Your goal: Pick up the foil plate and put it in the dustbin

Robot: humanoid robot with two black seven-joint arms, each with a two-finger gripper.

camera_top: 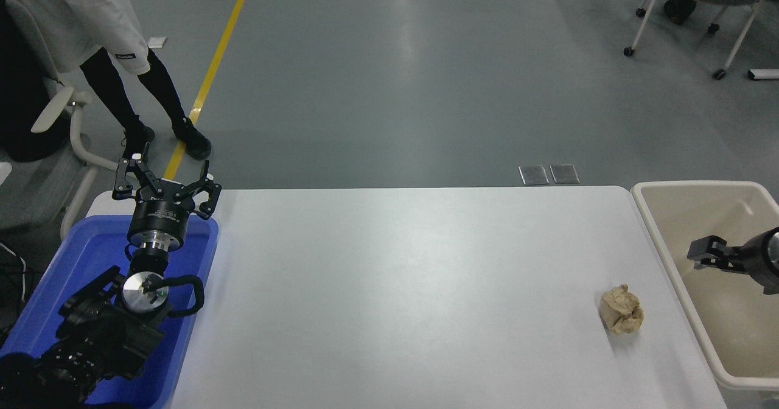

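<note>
- The white rectangular bench (395, 287) has rounded far corners; its far edge runs straight across the head view and its right edge sits just beside the dustbin.
- The dustbin (666, 263), a large cream plastic rectangular bin with a thick rounded rim, stands off the bench's right edge, its long left rim parallel to that edge.
- No foil plate can be seen on the bench; whether it lies in the dustbin cannot be told, as only part of the bin's inside shows.
- The right gripper (697, 252), black, reaches in from the right edge of the view over the dustbin's opening, inside the line of its rim; whether its fingers are apart or together cannot be told.
- A small crumpled tan paper ball (621, 309) lies near the bench's right edge, apart from the dustbin's rim.
- From the paper ball to the blue tub, the bench surface is bare.
- The left gripper (165, 185), black, is parked at the bench's far left corner, fingers spread apart and holding nothing.
- A blue plastic tub (198, 263) lies along the left edge, under the left arm.
- A person's legs (152, 98) stand on the grey floor beyond the far left corner.
</note>
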